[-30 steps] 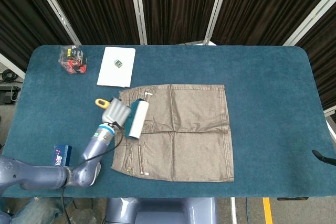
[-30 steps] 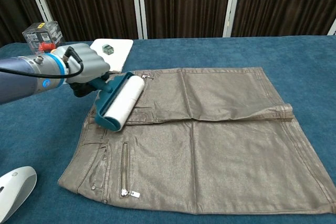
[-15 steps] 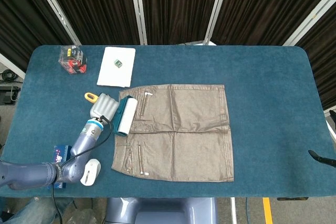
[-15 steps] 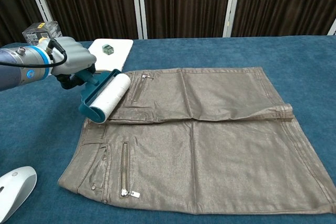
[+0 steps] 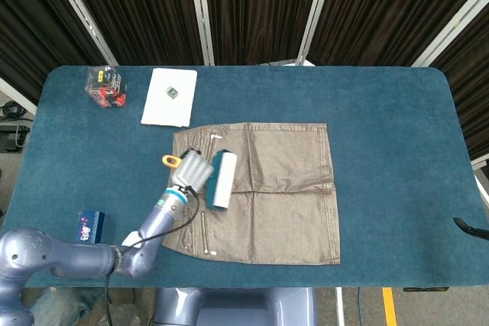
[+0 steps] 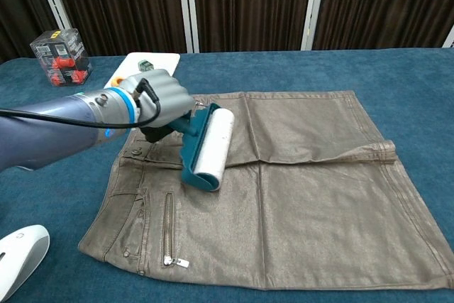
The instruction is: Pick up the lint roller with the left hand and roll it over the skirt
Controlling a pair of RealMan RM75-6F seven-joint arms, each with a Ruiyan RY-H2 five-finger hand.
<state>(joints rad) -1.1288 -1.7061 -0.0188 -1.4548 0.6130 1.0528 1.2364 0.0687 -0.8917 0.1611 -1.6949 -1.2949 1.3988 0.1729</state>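
Note:
A taupe skirt lies flat in the middle of the blue table. My left hand grips the teal handle of the lint roller, whose white drum lies on the skirt's left half, just right of the zip pockets. An orange handle end sticks out behind the hand. Of my right arm only a dark tip shows at the right edge in the head view, and the hand itself is out of sight.
A white board with a small green item and a clear box with red contents sit at the back left. A blue box lies front left. A white object rests near the front edge.
My left hand has carried the roller rightward from the skirt's left edge, past the pockets, onto the skirt's left half. The arm now reaches further over the skirt.

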